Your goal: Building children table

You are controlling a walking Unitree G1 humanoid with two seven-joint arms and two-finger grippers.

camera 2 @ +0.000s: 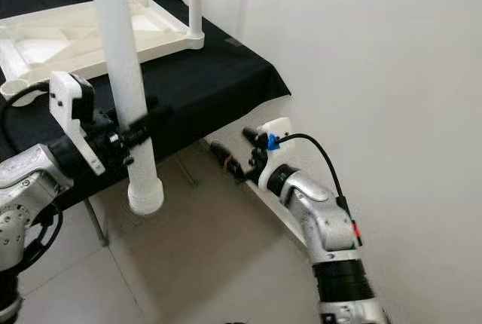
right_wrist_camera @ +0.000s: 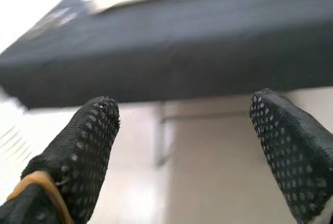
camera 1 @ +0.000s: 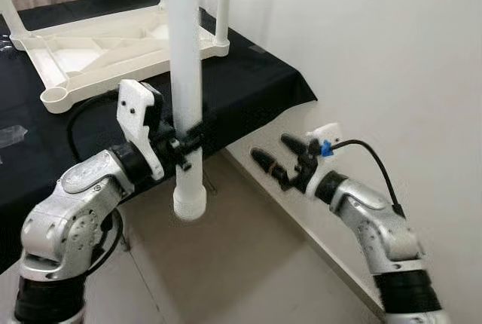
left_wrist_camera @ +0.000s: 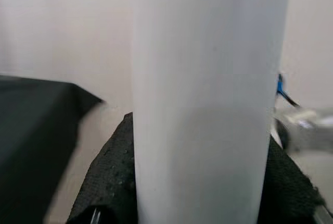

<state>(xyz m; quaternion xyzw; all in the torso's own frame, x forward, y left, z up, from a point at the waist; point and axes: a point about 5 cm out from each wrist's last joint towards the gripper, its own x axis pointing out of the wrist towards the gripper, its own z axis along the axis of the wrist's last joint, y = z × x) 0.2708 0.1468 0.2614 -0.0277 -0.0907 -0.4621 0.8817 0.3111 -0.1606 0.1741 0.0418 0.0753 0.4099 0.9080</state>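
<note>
**Left gripper clamped on table leg; right gripper free and spread**

I see the left gripper point(camera 1: 188, 143) closed around a leg point(camera 1: 185, 75), a smooth, round white plastic tube held roughly upright just off the near edge of the tabletop point(camera 1: 248, 75). The grip sits on the lower part of the tube; below it the leg ends in a wider, flared collar that hangs over the floor point(camera 1: 248, 264). In the left wrist view the leg point(left_wrist_camera: 208, 104) stands between the textured black fingers point(left_wrist_camera: 112, 182), which press against it on both sides.

The tabletop is covered in black cloth. On it lies the table frame point(camera 1: 105, 49), a white moulded plastic piece with ribbed underside facing up and a round socket at its near corner. Three more white legs already stand in it at the other corners.

The right gripper point(camera 1: 277, 152) is held low beside the tabletop's corner, near the white wall point(camera 1: 392, 53), well apart from the leg. Its dotted rubber fingers point(right_wrist_camera: 291, 140) stand apart with nothing between them. A black cable with a blue fitting runs from its wrist.
</note>
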